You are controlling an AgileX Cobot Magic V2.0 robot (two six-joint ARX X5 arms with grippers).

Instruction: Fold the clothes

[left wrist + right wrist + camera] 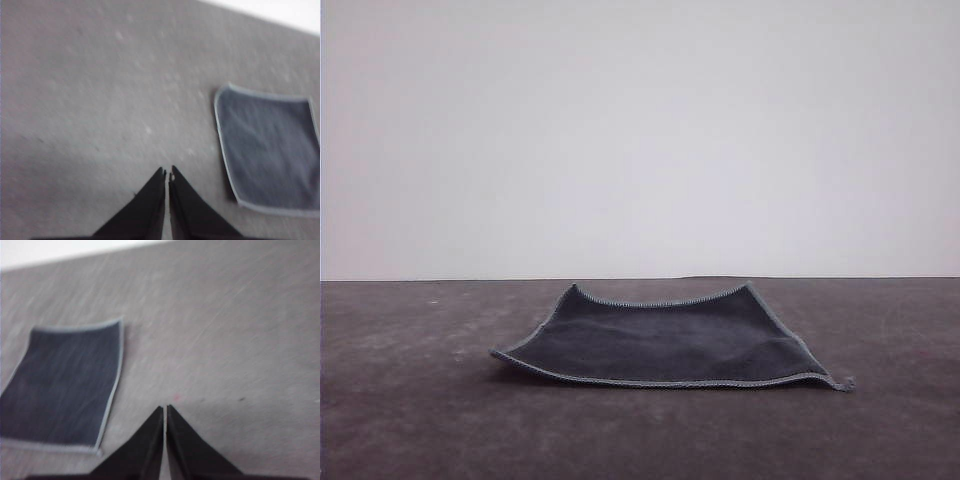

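**Both pincers closed and empty, cloth lying spread between them**

Left gripper (168,174) has its two dark fingers pressed together, tips meeting with only a hairline seam between them, and nothing is held. It hangs above bare table (90,90), a mottled grey-brown surface. The cloth (270,150) lies well apart from this pincer's tips, off to the side and a little ahead of them, its nearest stitched edge running roughly alongside the direction the fingers point.

Right gripper (165,412) is in the same state: fingers drawn tight, tips touching, gripping nothing, over bare table (240,340). From this pincer the cloth (65,380) sits off to the opposite side and slightly ahead, clear of the tips, one corner being the part closest to them.

In the front view the cloth (665,345) rests on the table (410,420) with its dark grey face upward and pale grey stitching tracing all four edges. It is spread open rather than folded. It does not lie quite flat: the far corners lift slightly, and the near right corner ends in a small loose tail of stitching. Both wrist views are somewhat blurred, so finer texture of the fabric cannot be made out there.
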